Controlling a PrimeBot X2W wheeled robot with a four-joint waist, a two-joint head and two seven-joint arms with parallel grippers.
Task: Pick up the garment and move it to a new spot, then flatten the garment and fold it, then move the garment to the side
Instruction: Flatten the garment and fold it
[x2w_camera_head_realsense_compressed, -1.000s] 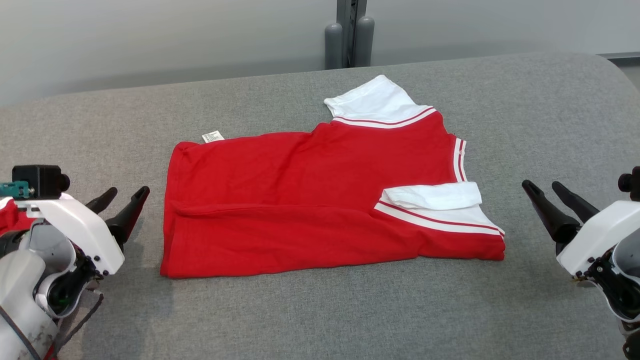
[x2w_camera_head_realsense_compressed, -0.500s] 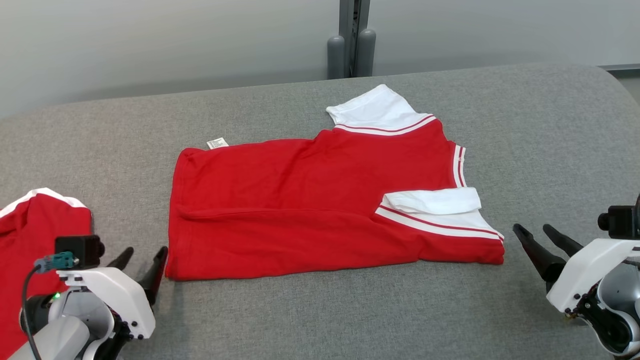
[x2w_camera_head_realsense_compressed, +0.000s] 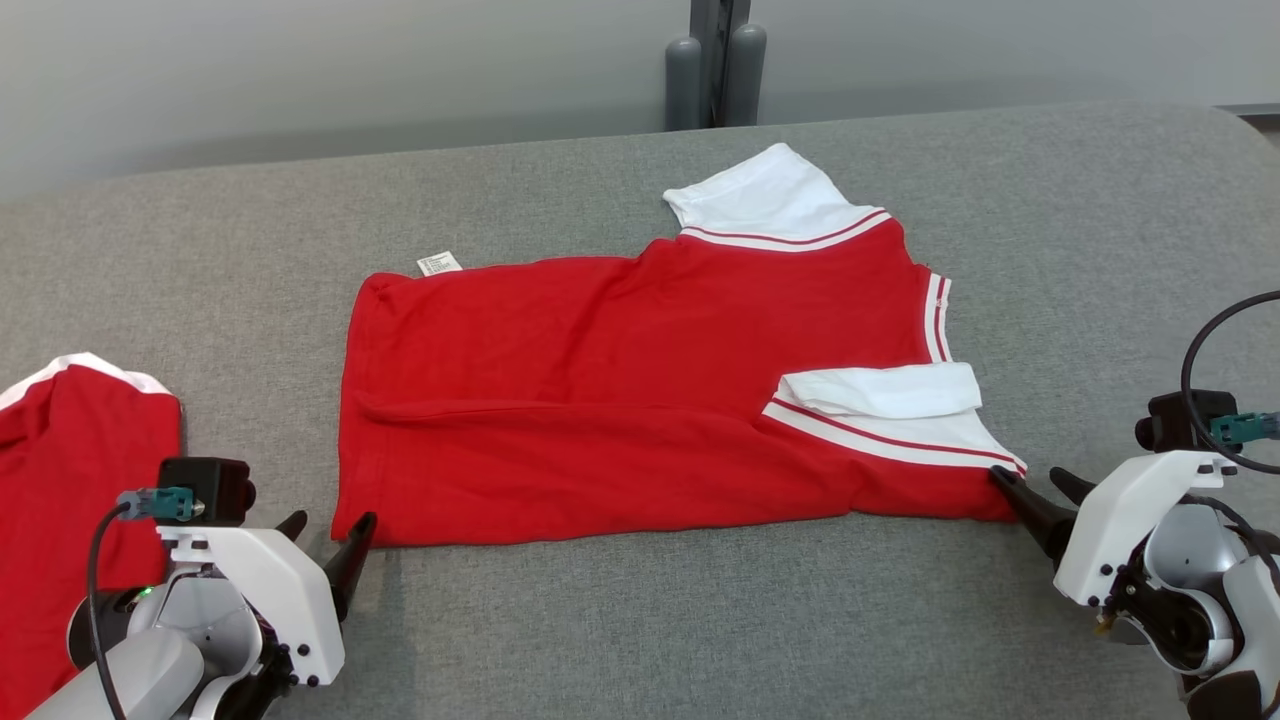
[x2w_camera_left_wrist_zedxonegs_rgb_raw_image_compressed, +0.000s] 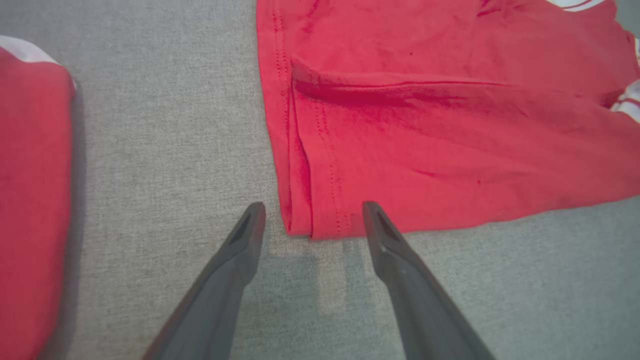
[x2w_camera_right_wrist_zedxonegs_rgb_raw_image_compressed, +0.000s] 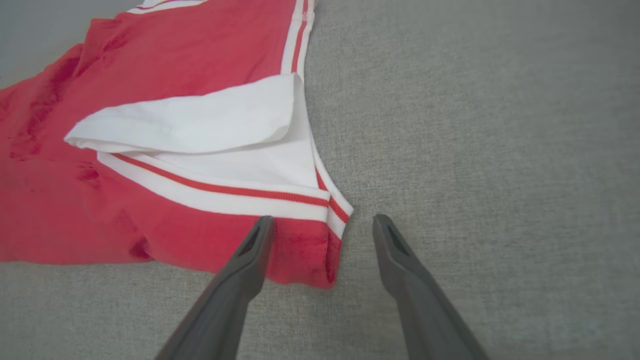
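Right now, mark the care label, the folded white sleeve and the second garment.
care label (x2w_camera_head_realsense_compressed: 439, 264): head view, middle of the tag.
folded white sleeve (x2w_camera_head_realsense_compressed: 880, 390): head view, its turned-back upper layer.
second garment (x2w_camera_head_realsense_compressed: 80, 470): head view, its red body.

Soft, even light falls from overhead; the head view is sharp, showing the weave of the grey fabric-covered worktop (x2w_camera_head_realsense_compressed: 620, 640). Shadows are faint and short: a pale patch lies between the long dark fingers (x2w_camera_left_wrist_zedxonegs_rgb_raw_image_compressed: 235, 280) of the left gripper (x2w_camera_left_wrist_zedxonegs_rgb_raw_image_compressed: 313, 205), and a darker crease shadow crosses the folded red cotton shirt (x2w_camera_left_wrist_zedxonegs_rgb_raw_image_compressed: 450, 150). Both wrist views are softer, the fingers blurring toward the bottom edge, and the shirt's white sleeve (x2w_camera_right_wrist_zedxonegs_rgb_raw_image_compressed: 200, 120) looks nearly washed out.
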